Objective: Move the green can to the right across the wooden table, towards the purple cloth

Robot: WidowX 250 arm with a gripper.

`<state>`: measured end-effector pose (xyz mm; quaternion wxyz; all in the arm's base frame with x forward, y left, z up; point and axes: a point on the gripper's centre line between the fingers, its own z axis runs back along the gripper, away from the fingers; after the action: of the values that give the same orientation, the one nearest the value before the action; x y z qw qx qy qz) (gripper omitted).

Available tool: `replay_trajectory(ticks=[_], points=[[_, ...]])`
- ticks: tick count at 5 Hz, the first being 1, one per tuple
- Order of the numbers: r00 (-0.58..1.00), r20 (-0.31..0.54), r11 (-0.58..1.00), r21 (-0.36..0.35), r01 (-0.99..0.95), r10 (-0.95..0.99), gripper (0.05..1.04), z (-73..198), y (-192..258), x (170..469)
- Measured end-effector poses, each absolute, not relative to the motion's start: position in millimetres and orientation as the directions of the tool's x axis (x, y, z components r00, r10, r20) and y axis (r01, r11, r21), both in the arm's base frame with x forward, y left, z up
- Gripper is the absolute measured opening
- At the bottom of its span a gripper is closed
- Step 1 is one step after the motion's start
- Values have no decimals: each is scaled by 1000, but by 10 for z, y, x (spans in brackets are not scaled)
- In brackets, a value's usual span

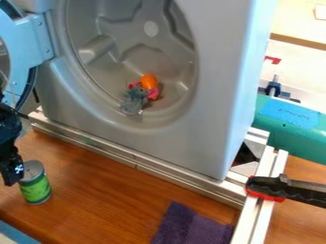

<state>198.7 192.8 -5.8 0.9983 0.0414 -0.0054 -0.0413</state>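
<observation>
The black gripper (11,167) hangs at the left edge of the view, low over the wooden table. Right beside it stands a green can (36,187) with a grey metal top, upright; whether the two touch I cannot tell. Inside the drum of a grey front-loading machine (219,95) lies a small grey plush toy (134,101) with pink parts. An orange rounded object (149,81) rests against it, at the drum's lower part.
The machine's round door (19,47) stands open at the upper left. Metal rails (127,155) run along its base. A black and red clamp (274,188) grips the rails at right. A folded purple cloth (191,226) lies at the front, and a green bin (290,128) stands behind right.
</observation>
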Motion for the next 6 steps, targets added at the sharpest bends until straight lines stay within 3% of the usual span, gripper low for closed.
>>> replay_trajectory(ticks=[3,4,6], points=[[994,82,996,-48,75,-71,1001,-163,1802,2024],[996,92,988,-151,36,-22,1001,-184,1635,2057],[993,91,956,-277,97,-74,1001,-216,1054,2199]])
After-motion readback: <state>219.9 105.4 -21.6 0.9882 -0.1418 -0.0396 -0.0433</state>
